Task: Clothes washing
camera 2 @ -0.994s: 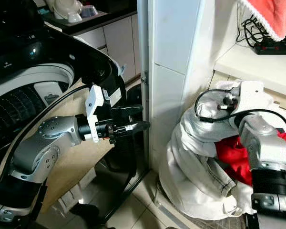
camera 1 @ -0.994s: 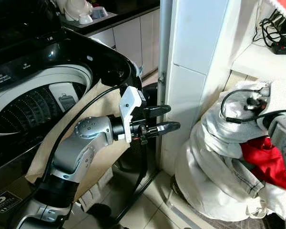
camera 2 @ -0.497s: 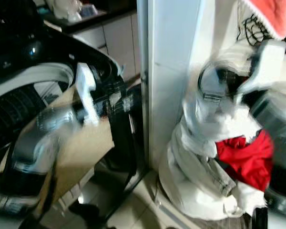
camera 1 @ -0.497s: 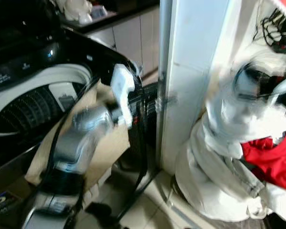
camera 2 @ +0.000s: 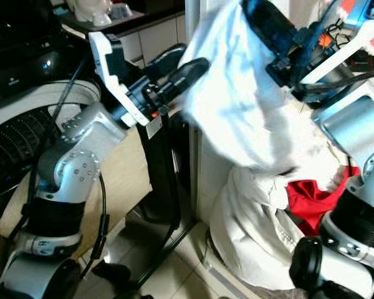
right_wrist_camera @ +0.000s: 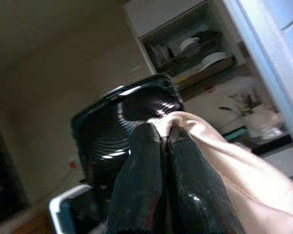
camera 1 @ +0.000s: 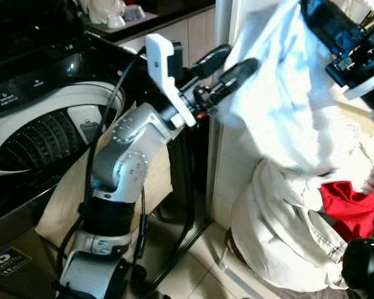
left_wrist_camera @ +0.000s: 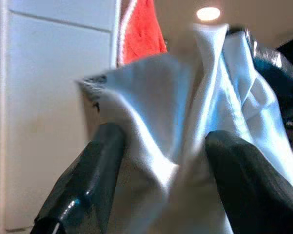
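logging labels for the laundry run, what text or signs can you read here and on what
White print on the washer panel: too small to read.
Sticker at the washer's lower front: a logo and lines of print, too blurred to read.
Label on the black stand: unreadable.
Nothing else carries text.

Washing machine panel (camera 1: 37, 84): small white print is seen, too small to be read.
Sticker (camera 1: 7, 260): large "D" mark; remaining text illegible.
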You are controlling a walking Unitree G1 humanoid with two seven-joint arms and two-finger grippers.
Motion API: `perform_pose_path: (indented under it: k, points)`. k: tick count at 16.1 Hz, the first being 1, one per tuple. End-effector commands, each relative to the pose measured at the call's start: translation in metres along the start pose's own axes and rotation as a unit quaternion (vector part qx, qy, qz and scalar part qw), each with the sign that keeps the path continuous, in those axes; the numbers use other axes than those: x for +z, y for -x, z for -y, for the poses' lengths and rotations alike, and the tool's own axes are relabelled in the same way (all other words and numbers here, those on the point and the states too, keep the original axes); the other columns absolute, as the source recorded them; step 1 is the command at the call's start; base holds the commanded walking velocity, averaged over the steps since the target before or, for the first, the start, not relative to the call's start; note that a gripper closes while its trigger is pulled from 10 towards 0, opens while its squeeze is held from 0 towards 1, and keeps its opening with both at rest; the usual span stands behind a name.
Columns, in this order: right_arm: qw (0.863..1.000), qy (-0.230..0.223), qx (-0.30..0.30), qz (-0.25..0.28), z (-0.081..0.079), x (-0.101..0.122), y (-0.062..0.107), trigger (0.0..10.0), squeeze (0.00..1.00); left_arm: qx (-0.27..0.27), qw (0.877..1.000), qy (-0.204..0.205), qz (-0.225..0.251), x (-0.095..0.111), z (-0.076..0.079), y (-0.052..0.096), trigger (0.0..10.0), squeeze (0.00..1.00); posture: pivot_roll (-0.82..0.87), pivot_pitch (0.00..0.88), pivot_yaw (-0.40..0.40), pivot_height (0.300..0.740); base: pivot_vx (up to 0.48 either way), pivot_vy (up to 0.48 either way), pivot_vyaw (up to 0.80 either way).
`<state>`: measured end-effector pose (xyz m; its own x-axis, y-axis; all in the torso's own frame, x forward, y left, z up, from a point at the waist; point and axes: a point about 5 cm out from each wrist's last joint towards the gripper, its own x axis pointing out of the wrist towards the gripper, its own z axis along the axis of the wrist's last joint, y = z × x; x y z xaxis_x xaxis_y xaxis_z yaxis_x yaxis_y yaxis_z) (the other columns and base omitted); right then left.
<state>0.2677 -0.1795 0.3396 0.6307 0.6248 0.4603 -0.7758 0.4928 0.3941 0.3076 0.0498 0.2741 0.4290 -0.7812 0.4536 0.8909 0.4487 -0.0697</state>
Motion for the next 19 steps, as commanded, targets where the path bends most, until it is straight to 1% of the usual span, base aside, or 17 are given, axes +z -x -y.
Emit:
perform_pose_path:
  k: [1,2,3,4,5,6,7,9,11,19]
  points:
    - [1.000,-0.004,0.021,-0.001,-0.008,0.001,-0.003,0.0,0.00,-0.014,1.000,0.009,-0.005,-0.005,0.008,-0.005,10.0,1.00,-0.19,0.000,0.076,0.740,0.000,0.000,0.00]
    - [1.000,-0.008,0.018,-0.011,-0.008,-0.001,-0.003,0.0,0.00,-0.026,0.999,0.026,0.001,-0.009,0.015,-0.010,10.0,1.00,-0.19,0.000,0.077,0.740,0.000,0.000,0.00]
    - [1.000,-0.012,0.016,-0.014,-0.009,-0.003,-0.003,0.0,0.00,-0.033,0.999,0.028,-0.001,-0.012,0.018,-0.010,10.0,1.00,-0.19,0.000,0.077,0.740,0.000,0.000,0.00]
    - [1.000,-0.018,0.014,-0.020,-0.010,-0.006,-0.003,0.0,0.00,-0.056,0.998,0.028,-0.013,-0.019,0.028,-0.011,10.0,1.00,-0.19,0.000,0.080,0.740,0.000,0.000,0.00]
    - [0.999,-0.024,0.014,-0.023,-0.012,-0.008,-0.004,0.0,0.00,-0.065,0.997,0.031,-0.021,-0.025,0.032,-0.010,4.3,0.76,-0.19,0.000,0.080,0.740,0.000,0.000,0.00]
    - [0.999,-0.025,0.014,-0.023,-0.012,-0.009,-0.005,0.0,0.00,-0.069,0.997,0.037,-0.022,-0.026,0.033,-0.009,4.3,0.76,-0.19,0.000,0.080,0.740,0.000,0.000,0.00]
    - [0.999,-0.027,0.014,-0.025,-0.014,-0.011,-0.006,0.0,0.00,-0.072,0.996,0.059,-0.020,-0.028,0.035,-0.008,0.0,0.00,-0.19,0.000,0.085,0.740,0.000,0.000,0.00]
    - [0.999,-0.030,0.012,-0.027,-0.015,-0.014,-0.008,0.0,0.00,-0.078,0.994,0.070,-0.019,-0.028,0.036,-0.006,0.0,0.00,-0.19,0.000,0.084,0.740,0.000,0.000,0.00]
    - [0.999,-0.034,0.010,-0.031,-0.017,-0.016,-0.009,0.0,0.00,-0.078,0.994,0.068,-0.023,-0.029,0.035,-0.004,0.0,0.00,-0.19,0.000,0.084,0.740,0.000,0.000,0.00]
    - [0.999,-0.030,0.003,-0.036,-0.018,-0.018,-0.011,0.0,0.00,-0.072,0.995,0.072,-0.022,-0.028,0.032,-0.002,0.0,0.00,-0.19,0.000,0.085,0.740,0.000,0.000,0.00]
